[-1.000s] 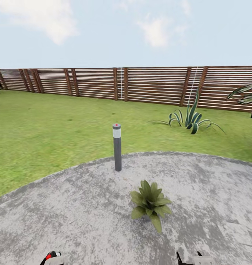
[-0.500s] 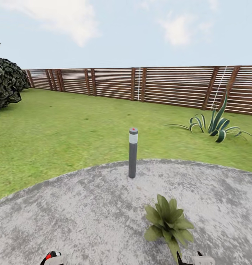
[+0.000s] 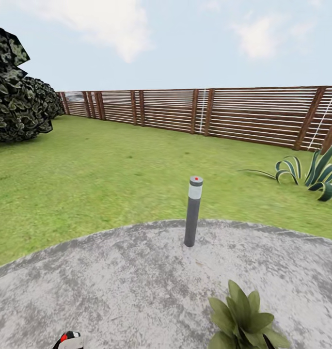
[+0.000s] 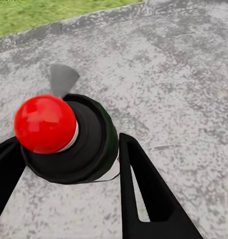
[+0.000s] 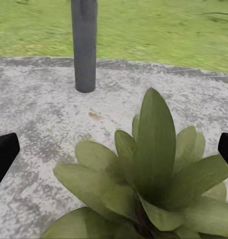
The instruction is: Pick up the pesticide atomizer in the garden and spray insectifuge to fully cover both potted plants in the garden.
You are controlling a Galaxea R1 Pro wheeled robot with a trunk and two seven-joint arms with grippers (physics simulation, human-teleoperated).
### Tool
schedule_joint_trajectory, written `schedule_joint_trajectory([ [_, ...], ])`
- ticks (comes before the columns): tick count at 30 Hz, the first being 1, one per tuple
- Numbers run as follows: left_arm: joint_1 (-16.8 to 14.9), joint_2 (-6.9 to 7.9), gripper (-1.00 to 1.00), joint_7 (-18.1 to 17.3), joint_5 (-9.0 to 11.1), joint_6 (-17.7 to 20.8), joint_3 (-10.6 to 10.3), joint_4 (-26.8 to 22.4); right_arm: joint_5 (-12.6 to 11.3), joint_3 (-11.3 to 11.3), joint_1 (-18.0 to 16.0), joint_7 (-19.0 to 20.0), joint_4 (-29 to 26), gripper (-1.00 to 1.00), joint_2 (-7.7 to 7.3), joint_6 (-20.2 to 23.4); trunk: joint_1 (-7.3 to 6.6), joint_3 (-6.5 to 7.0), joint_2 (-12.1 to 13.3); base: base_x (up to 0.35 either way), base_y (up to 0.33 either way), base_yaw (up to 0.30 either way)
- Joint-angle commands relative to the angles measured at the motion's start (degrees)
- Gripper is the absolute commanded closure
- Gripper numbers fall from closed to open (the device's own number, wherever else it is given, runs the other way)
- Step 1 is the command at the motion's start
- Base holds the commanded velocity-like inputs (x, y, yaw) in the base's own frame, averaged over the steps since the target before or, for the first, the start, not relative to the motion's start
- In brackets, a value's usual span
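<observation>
Between the black fingers [image 4: 143, 189] of the left gripper [image 4: 64, 184] sits the spray bottle [image 4: 69, 137] — dark body, glossy red tip. Beyond the right gripper's black fingertips [image 5: 4, 152]: a green-leaved plant [image 5: 153, 174], a grey post [image 5: 85, 45], mottled grey paving [image 3: 112, 286] — then green grass [image 3: 98, 174] and a brown slatted fence [image 3: 253, 116].

Pretty clearly a backyard garden: green lawn [image 3: 88, 174], round stone patio [image 3: 112, 286], slatted wooden fence [image 3: 233, 116], bollard lamp [image 3: 193, 211], dark bush [image 3: 15, 97].
</observation>
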Motion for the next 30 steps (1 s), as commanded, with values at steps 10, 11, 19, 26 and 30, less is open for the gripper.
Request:
schedule_joint_trajectory([
  [10, -0.1, -0.01, 1.00, 0.2, -0.1, -0.2, 0.0, 0.0, 0.3, -0.4, 0.0, 0.0, 0.5, -1.00, 0.03, -1.0, 0.03, -0.05, 0.0, 0.302, 0.170, 0.005],
  [11, -0.1, -0.01, 1.00, 0.2, -0.1, -0.2, 0.0, 0.0, 0.3, -0.4, 0.0, 0.0, 0.5, -1.00, 0.03, -1.0, 0.03, -0.05, 0.0, 0.260, 0.232, 0.000],
  [19, 0.0, -0.01, 1.00, 0.2, -0.1, -0.2, 0.0, 0.0, 0.3, -0.4, 0.0, 0.0, 0.5, -1.00, 0.03, -1.0, 0.03, -0.05, 0.0, 0.236, 0.245, 0.000],
  [26, 0.0, -0.01, 1.00, 0.1, -0.1, -0.2, 0.0, 0.0, 0.3, -0.4, 0.0, 0.0, 0.5, -1.00, 0.03, -1.0, 0.03, -0.05, 0.0, 0.236, 0.247, 0.000],
  [30, 0.0, -0.01, 1.00, 0.2, -0.1, -0.2, 0.0, 0.0, 0.3, -0.4, 0.0, 0.0, 0.5, -1.00, 0.03, -1.0, 0.03, -0.05, 0.0, 0.236, 0.248, 0.000],
])
